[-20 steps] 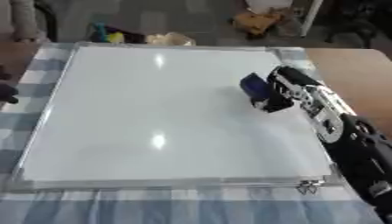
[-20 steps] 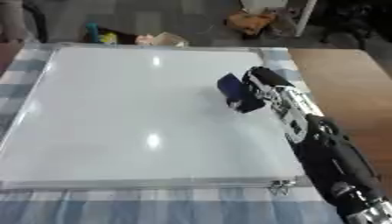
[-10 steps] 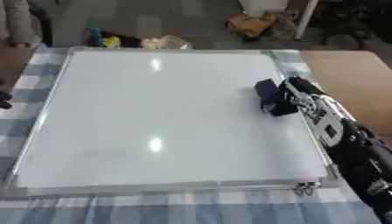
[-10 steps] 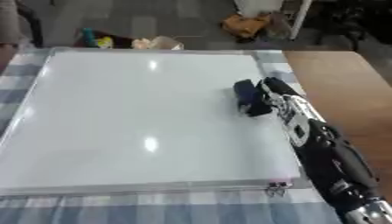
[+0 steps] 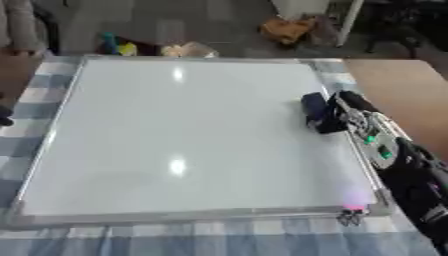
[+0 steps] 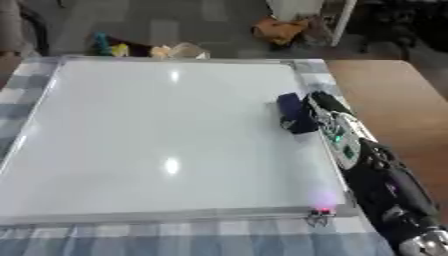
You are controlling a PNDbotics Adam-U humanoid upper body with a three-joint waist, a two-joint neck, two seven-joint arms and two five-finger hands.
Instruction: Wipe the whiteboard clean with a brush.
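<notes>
1. Brush [image 5: 317, 113]: shifted a little toward the right frame since a second ago; dark blue, resting on the surface near the right edge.
2. Right hand [image 5: 350, 112]: fingers curled round the brush, arm along the board's right side.
3. Whiteboard [image 5: 175, 135]: white, no visible marks, lying on a blue checked cloth [image 5: 219, 240].

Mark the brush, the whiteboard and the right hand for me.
brush [image 5: 317, 111], left eye view, its dark blue body.
whiteboard [image 5: 175, 135], left eye view, bare white surface.
right hand [image 6: 325, 112], right eye view, back of hand.
</notes>
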